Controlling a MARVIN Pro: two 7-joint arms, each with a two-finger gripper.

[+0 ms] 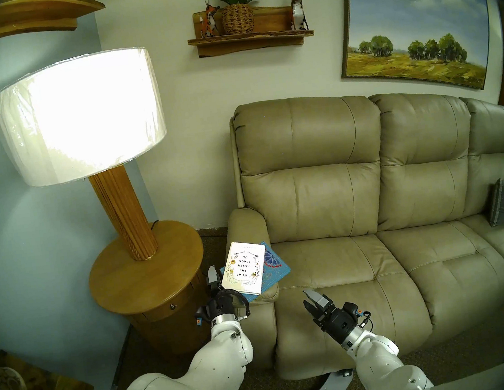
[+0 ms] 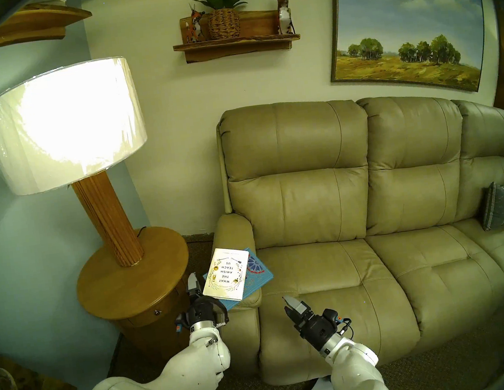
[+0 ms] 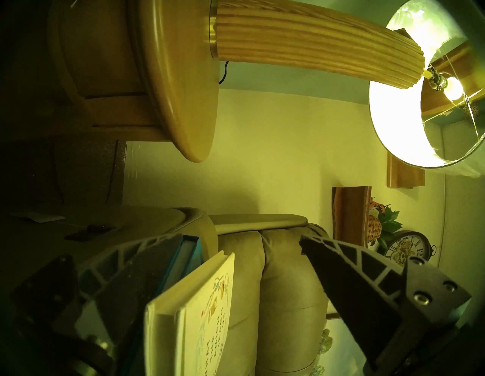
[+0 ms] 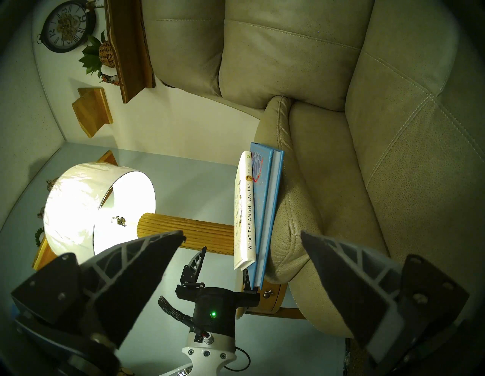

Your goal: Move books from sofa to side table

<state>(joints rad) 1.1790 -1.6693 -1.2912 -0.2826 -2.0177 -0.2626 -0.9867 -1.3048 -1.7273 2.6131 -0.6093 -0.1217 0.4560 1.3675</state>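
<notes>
The side table at lower left of the head view carries only the lamp (image 1: 133, 209); no book lies on it, so nothing is delivered yet. Just right of it, both books sit stacked on the sofa (image 1: 371, 207) armrest: the white book (image 1: 243, 268) on top, the blue book (image 1: 272, 262) under it, its corner jutting toward the seat.

The left gripper (image 4: 221, 265) is at the stack's near end with its fingers (image 1: 212, 274) spread wide. In the right wrist view 1 finger stands clear on the lamp side and the other runs under the blue book's near edge; the stack lies between them, not yet pinched. I judge this the approach to the first grasp, possibly of both books together.

Further right, the right gripper (image 1: 314, 303) hangs over the seat, fingers open, holding nothing.

Left to do: close, lift, carry to the side table, release.
</notes>
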